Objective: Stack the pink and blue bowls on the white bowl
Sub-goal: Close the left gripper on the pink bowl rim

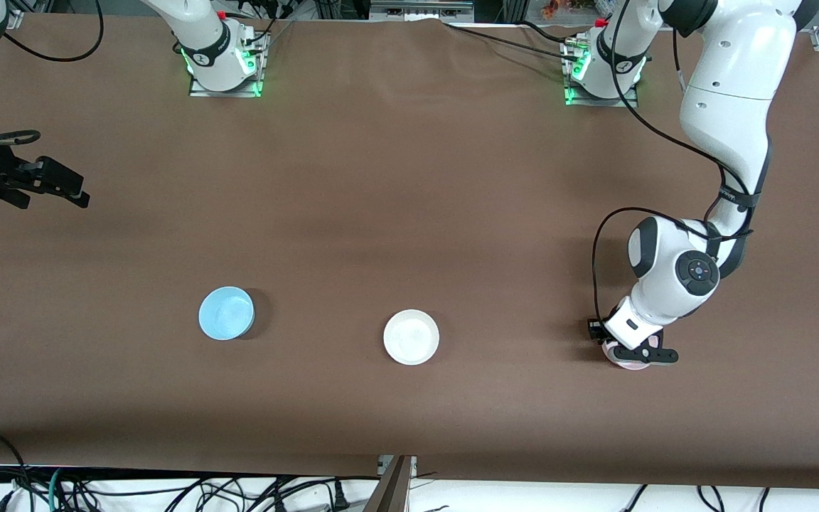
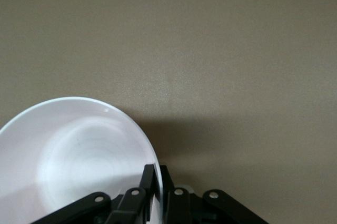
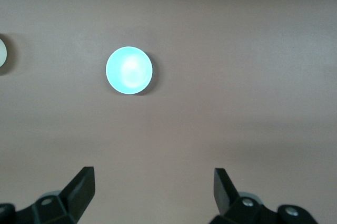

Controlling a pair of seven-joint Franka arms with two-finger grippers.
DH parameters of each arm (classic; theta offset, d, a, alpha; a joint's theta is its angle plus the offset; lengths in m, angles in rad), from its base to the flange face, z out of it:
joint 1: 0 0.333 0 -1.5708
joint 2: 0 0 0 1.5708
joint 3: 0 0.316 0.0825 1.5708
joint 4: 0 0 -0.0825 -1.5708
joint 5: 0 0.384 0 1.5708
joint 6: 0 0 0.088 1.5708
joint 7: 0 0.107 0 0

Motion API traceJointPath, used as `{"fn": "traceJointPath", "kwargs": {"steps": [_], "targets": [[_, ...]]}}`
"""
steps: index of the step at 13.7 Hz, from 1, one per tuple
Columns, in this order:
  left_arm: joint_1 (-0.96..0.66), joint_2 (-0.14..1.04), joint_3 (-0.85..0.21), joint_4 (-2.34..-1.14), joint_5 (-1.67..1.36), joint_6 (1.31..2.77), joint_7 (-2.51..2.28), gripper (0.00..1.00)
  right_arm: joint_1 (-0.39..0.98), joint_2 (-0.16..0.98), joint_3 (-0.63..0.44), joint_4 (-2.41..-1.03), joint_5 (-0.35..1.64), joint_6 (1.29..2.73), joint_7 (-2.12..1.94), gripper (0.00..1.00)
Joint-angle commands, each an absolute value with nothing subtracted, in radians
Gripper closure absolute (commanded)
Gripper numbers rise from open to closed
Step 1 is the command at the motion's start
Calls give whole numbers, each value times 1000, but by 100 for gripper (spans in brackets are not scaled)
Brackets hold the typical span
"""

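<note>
No words, labels, brand names or numbers can be read on anything in these views.

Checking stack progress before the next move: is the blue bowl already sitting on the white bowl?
No, the blue bowl sits alone on the table, apart from the white bowl and toward the right arm's end.

Pale pink bowl (image 1: 631, 361), sky-blue bowl (image 1: 226, 313), white bowl (image 1: 411, 337), brown table (image 1: 409, 178)

A robotics lab: two bolted arm bases (image 1: 223, 67) and loose cables (image 1: 132, 491).
</note>
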State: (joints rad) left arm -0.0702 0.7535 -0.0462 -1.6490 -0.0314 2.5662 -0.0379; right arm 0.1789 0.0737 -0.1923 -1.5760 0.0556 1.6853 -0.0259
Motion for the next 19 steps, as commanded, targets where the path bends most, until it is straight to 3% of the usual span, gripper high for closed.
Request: {"fn": "traceJointPath", "kwargs": {"steps": [1,11,19], "targets": [[-72,746,-49,-1655,-11,2569,-46,100,179,72,-189,-1575,46,1692,-37,1],[-83,706,-48,-1632,-9,2540,-96,100,179,77,-189,-1574,44,1694,-32,1],[-130,658,-49,-1551,-8,2349,-219,100,179,77,-189,-1574,49,1694,-31,0]]}}
